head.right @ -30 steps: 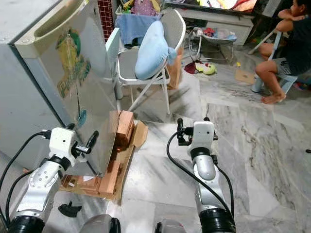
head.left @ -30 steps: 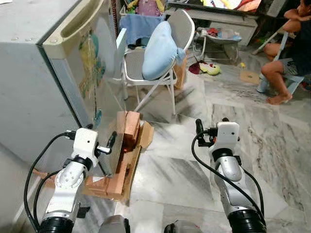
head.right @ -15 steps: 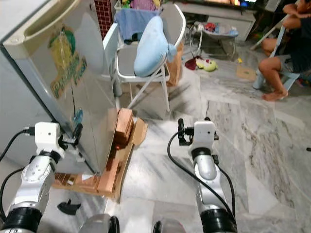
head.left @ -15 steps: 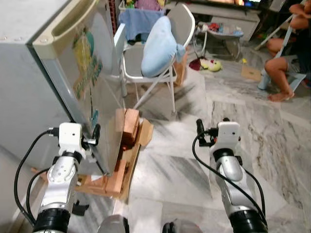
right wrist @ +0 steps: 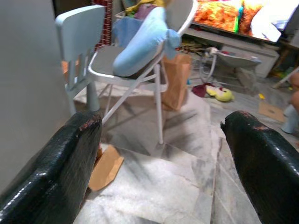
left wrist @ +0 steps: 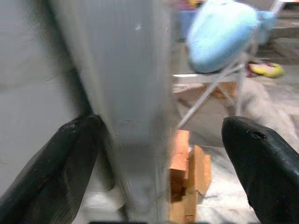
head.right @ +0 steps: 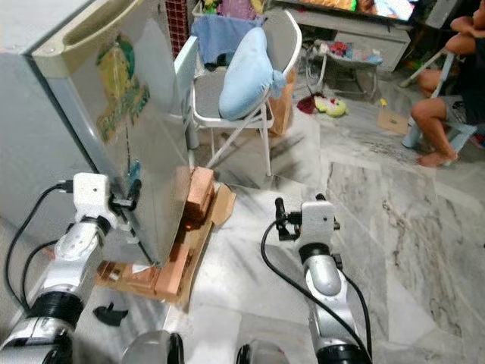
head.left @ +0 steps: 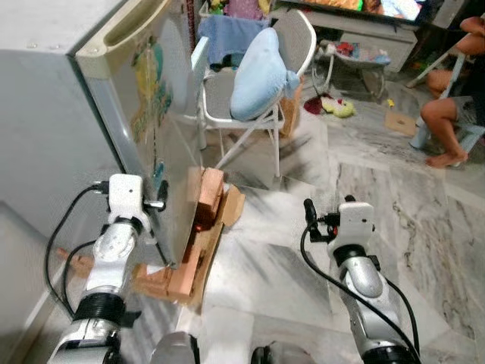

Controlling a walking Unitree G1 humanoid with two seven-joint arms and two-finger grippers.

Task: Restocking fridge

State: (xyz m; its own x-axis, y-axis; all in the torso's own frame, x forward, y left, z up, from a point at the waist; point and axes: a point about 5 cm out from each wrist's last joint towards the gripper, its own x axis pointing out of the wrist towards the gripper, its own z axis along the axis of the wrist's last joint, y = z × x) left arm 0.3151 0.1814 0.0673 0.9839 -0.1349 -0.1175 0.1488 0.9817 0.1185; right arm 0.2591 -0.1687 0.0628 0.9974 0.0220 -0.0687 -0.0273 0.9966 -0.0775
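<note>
A grey fridge (head.right: 45, 114) stands at the left, its silver door (head.left: 148, 114) bearing a green and yellow sticker. My left gripper (head.left: 161, 199) is up against the door's lower free edge. In the left wrist view the left gripper (left wrist: 161, 135) is open and the door edge (left wrist: 135, 93) runs between its fingers. My right gripper (head.left: 307, 216) hangs open over the marble floor, holding nothing, apart from the fridge.
Wooden blocks on cardboard (head.left: 204, 205) lie at the fridge's foot. A folding chair with a blue pillow (head.left: 261, 72) stands behind them. A person (head.left: 455, 98) sits at the far right. Toys and a paper bag (right wrist: 180, 79) lie further back on the marble floor (head.left: 288, 258).
The head view has shifted. My left gripper has left the door's lower corner and now sits straddling the door's edge. The right arm holds its place.
</note>
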